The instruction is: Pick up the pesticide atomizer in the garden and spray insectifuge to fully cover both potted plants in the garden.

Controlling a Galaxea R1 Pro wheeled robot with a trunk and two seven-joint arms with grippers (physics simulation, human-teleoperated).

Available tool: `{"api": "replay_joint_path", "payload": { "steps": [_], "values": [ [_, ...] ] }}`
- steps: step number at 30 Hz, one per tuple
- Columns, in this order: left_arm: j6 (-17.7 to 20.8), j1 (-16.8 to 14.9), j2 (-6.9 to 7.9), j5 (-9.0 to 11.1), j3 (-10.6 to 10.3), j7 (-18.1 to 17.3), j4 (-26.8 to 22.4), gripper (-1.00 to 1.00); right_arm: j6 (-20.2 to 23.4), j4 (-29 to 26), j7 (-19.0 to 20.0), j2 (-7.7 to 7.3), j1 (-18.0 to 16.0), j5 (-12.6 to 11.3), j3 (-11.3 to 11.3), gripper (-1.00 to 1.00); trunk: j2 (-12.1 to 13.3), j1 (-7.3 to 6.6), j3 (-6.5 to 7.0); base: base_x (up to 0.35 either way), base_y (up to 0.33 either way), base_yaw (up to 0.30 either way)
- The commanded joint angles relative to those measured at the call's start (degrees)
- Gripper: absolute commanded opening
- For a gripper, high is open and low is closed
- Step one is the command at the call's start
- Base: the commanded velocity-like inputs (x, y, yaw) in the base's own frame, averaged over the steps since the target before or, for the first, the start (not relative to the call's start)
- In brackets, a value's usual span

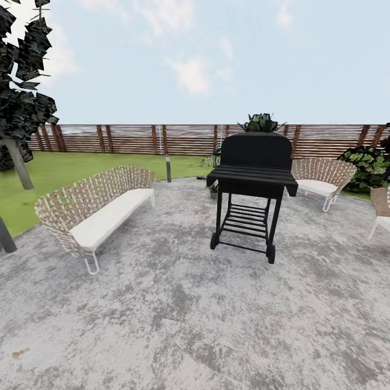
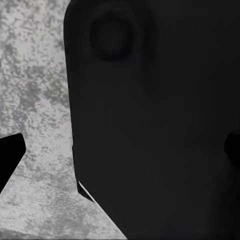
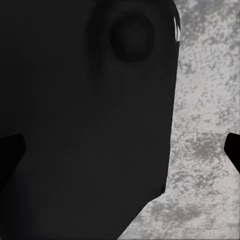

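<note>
Item 1, grippers. In each wrist view dark fingertips are seen at opposite edges of the picture: left gripper [image 2: 120,150], right gripper [image 3: 120,147]. Both are judged to stand spread apart with nothing clamped. Between the tips a large black part of the robot's own body is seen, and beside it mottled grey paving.

Item 2, patio [image 1: 179,325]. Round grey speckled paving is seen underfoot and forward. A small brown fleck [image 1: 20,353] is noted at the near left; what it is cannot be told.

Item 3, furniture. A wicker bench with a white cushion [image 1: 97,214] stands to the left; a black wheeled barbecue [image 1: 250,187] stands in the middle. A second wicker bench [image 1: 320,177] is seen behind it to the right, and part of a chair [image 1: 381,208] at the right edge.

Item 4, greenery. Low leaves [image 1: 212,161] are glimpsed just left of the barbecue, too small to be named as a potted plant. A leafy top [image 1: 262,122] rises above the barbecue's hood. A bush [image 1: 369,165] and a dark tree [image 1: 21,103] flank the lawn [image 1: 59,170].

Item 5, fence [image 1: 130,138]. Brown slats close the garden at the back.

Item 6, atomizer. It cannot be located from here. It is judged a light, rigid, smooth plastic bottle, likely to slip. It would best be taken around the neck below the trigger and kept upright.
</note>
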Motion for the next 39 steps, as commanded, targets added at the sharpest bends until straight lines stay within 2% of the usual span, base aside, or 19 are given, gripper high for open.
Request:
{"api": "replay_joint_path", "payload": {
  "steps": [1,4,11,25,31,32,37,39],
  "values": [
    [-0.3,0.0,-0.09,-0.1,0.1,0.1,-0.3,1.00,-0.1,-0.3,-0.3,0.33,-0.2,0.0,-0.2,1.00,0.0,0.00,-0.03,0.000,0.000,0.000],
    [-0.5,0.1,-0.09,-0.1,0.1,0.1,-0.6,1.00,-0.1,-1.3,-0.3,1.30,-0.2,0.0,-0.2,1.00,0.0,0.00,-0.03,0.000,0.000,0.000],
    [-0.7,0.2,-0.09,0.3,0.2,0.1,-0.6,1.00,-1.7,-2.4,-0.2,1.92,-0.2,0.0,0.0,1.00,0.0,0.00,-0.03,0.000,0.000,0.000],
    [-0.7,0.2,-0.12,0.4,0.2,0.1,-0.7,1.00,-6.2,-2.6,-0.1,2.02,-0.2,0.1,0.0,1.00,0.0,0.00,-0.03,0.000,0.000,0.000],
    [-2.5,0.1,-0.09,0.3,0.1,0.1,-1.2,1.00,-6.4,-2.9,-0.2,1.88,-0.2,0.0,-0.2,1.00,0.0,0.00,-0.03,0.000,0.000,0.000],
    [-9.7,0.2,-0.09,0.2,0.1,0.1,-1.2,1.00,-6.4,-3.4,-0.2,1.81,-0.2,0.0,-0.2,1.00,0.0,0.00,-0.03,0.000,0.000,0.000],
    [-17.0,0.1,0.13,0.2,0.1,0.1,-2.1,1.00,-6.5,-8.4,-0.3,1.36,-0.2,0.1,-0.2,1.00,0.0,0.00,-0.03,0.000,0.000,0.000],
    [-19.2,0.0,0.61,0.2,0.1,0.1,-4.6,1.00,-6.5,-13.3,-0.3,-0.10,-0.2,0.1,-0.2,1.00,0.0,0.00,-0.03,0.000,0.000,0.000]
  ]
}}
